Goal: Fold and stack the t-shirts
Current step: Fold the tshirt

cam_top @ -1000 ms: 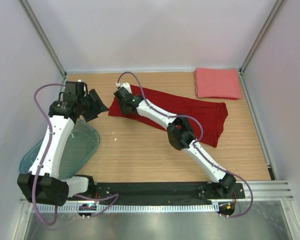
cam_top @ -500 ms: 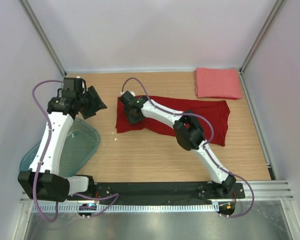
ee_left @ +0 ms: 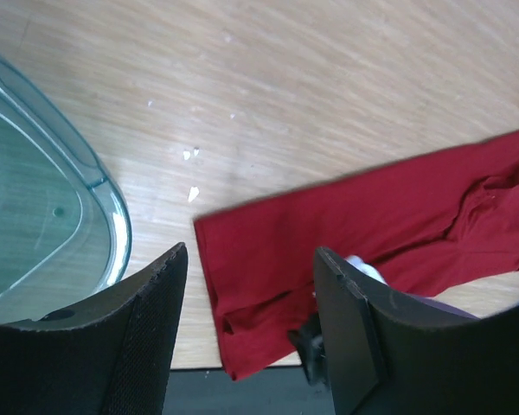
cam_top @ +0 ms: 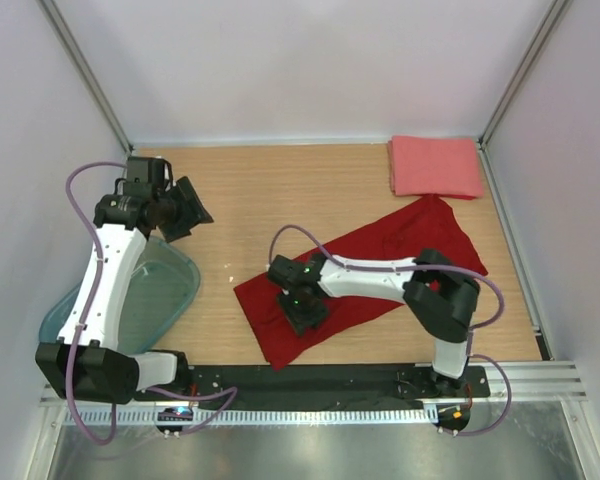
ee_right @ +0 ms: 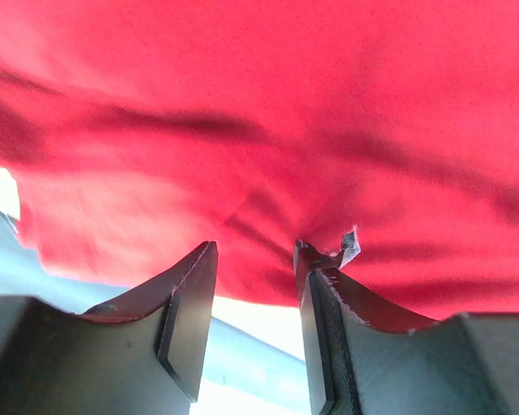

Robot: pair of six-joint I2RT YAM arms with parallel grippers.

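Diagonally, dark red t-shirt (cam_top: 380, 245), rumpled, unfolded

We count one dark red t-shirt (cam_top: 405, 238), one salmon-pink t-shirt (cam_top: 435, 166): two t-shirts. One teal bin (cam_top: 172, 285). One table (cam_top: 280, 180).

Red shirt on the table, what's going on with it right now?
The right gripper is partly open over the red shirt near its left end; the shirt lies spread out diagonally, not yet folded. The left gripper hovers open near the bin, holding nothing. The pink shirt sits folded in the far right corner.
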